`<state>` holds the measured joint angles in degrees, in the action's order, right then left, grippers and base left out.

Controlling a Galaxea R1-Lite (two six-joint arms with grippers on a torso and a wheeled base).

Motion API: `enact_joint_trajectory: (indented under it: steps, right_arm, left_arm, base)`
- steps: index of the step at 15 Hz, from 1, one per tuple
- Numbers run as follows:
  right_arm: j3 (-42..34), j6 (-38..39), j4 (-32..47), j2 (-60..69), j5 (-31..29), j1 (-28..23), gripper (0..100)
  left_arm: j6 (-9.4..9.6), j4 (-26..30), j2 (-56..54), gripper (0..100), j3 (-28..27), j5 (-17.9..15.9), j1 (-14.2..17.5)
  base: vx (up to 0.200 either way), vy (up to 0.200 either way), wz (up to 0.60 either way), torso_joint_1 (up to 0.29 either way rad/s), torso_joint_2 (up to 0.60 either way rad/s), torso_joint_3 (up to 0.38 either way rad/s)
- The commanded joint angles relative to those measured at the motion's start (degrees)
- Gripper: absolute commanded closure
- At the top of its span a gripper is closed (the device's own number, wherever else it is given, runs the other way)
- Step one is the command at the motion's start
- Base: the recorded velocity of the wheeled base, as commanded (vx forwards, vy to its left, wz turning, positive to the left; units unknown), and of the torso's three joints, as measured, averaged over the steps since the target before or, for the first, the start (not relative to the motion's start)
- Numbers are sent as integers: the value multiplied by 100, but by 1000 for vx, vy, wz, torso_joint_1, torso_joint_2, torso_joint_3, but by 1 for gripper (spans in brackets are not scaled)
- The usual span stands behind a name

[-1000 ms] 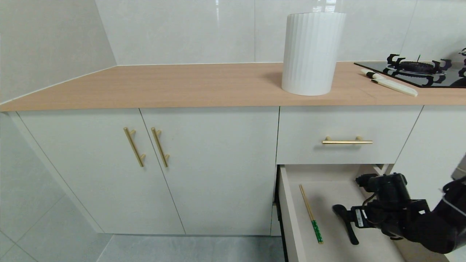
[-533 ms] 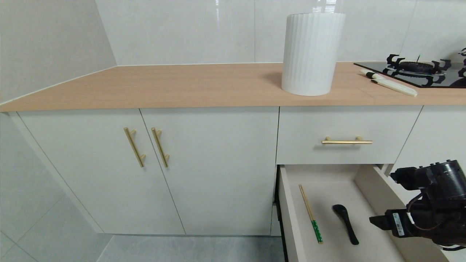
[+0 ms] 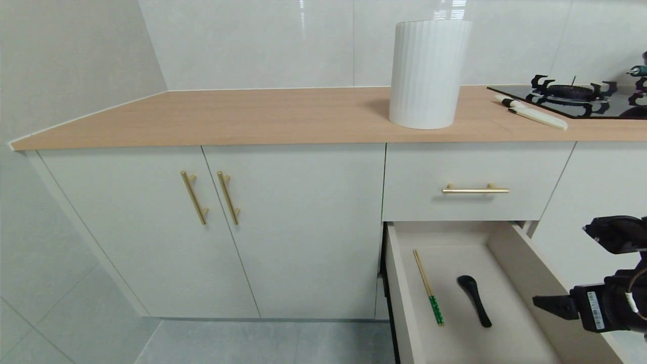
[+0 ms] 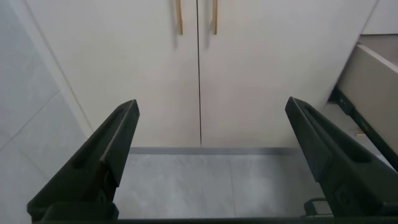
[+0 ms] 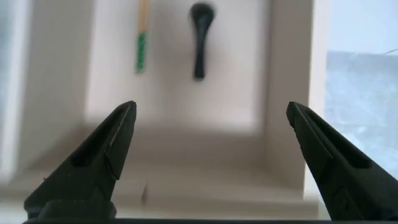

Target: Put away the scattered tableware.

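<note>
Right gripper [image 5: 211, 109]: fingers spread wide, nothing between them. Left gripper [image 4: 211, 102]: likewise spread, empty.

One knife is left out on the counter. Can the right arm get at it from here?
Probably yes: the right pincer hangs open and empty beside the open drawer, and the knife lies bare near the counter's edge, nothing over it.

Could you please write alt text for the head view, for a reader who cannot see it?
An open lower drawer holds chopsticks and a black spoon, with the robot's open right hand beside it. On the wooden counter above are a white ribbed container and a knife.
</note>
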<state>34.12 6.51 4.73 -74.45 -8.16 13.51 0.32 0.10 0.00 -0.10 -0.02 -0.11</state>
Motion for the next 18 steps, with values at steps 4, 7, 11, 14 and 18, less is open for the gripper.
enact_joint_trajectory:
  steps: [4, 7, 11, 14, 18]
  right_arm:
    - [262, -1, 670, 106, 156, 38, 0]
    - [297, 8, 1144, -413, 288, 223, 0]
    - [411, 720, 1364, -1502, 288, 908, 0]
    - [420, 984, 1355, -1960, 279, 1268, 0]
    - [420, 1124, 1056, -2109, 227, 1260, 0]
  left_arm:
    - [3, -1, 9, 0, 1, 2, 2]
    - [3, -1, 9, 0, 1, 2, 2]
    - [3, -1, 9, 0, 1, 2, 2]
    - [12, -1, 9, 0, 1, 2, 2]
    - [3, -1, 9, 0, 1, 2, 2]
  base:
    - [-150, 0, 0, -1, 2, 4]
    - [0, 0, 0, 0, 0, 0]
    - [0, 0, 0, 0, 0, 0]
    - [0, 0, 0, 0, 0, 0]
    - [0, 0, 0, 0, 0, 0]
